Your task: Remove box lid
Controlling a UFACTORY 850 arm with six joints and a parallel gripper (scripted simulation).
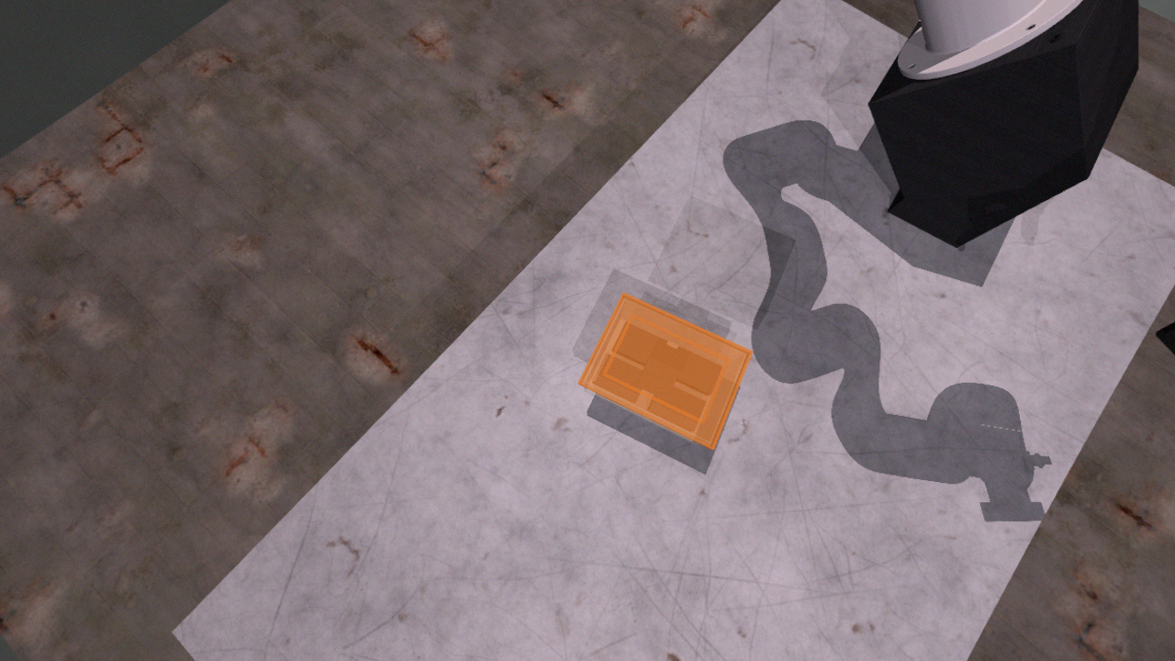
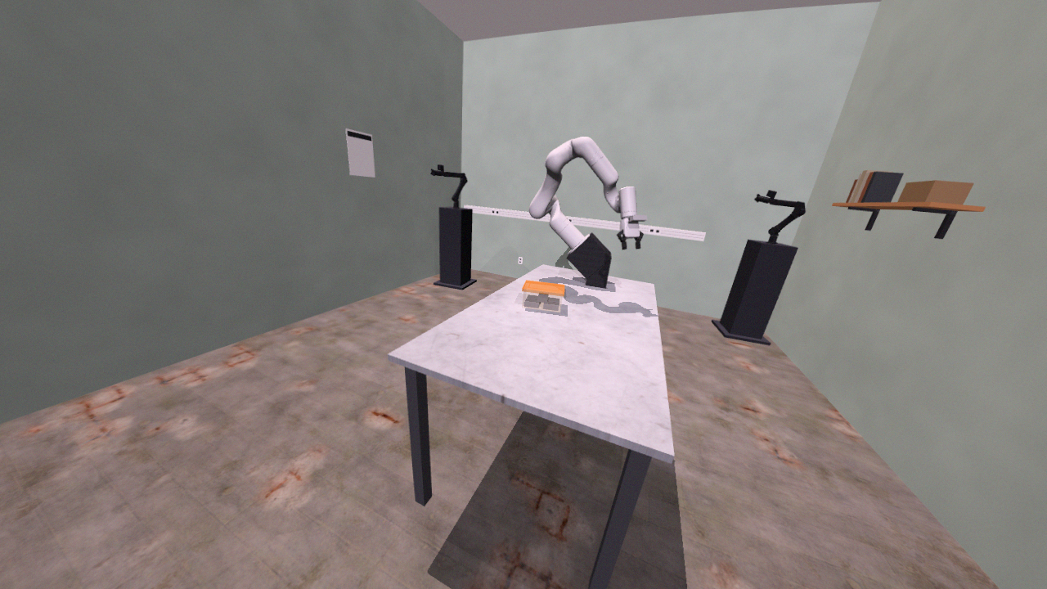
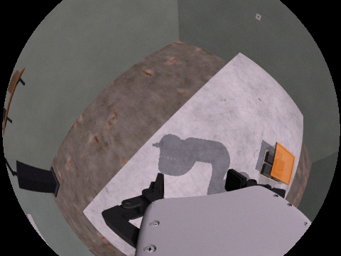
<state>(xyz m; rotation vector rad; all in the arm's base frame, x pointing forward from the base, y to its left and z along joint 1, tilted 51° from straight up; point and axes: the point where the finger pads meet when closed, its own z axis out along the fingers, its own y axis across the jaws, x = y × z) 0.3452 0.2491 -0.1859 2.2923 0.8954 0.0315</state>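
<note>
An orange see-through lid lies on top of the box, covering it. The box has clear walls and dark contents, and stands on the table. In the top view the box is seen only through the lid. My gripper is open and empty. It hangs high above the table, well away from the box, which is at the right in the wrist view. Only a black tip of the gripper shows at the right edge of the top view.
The arm's black base stands at the table's far end, behind the box. Dark pedestals with small arms stand on the floor at both sides. A wall shelf is at the right.
</note>
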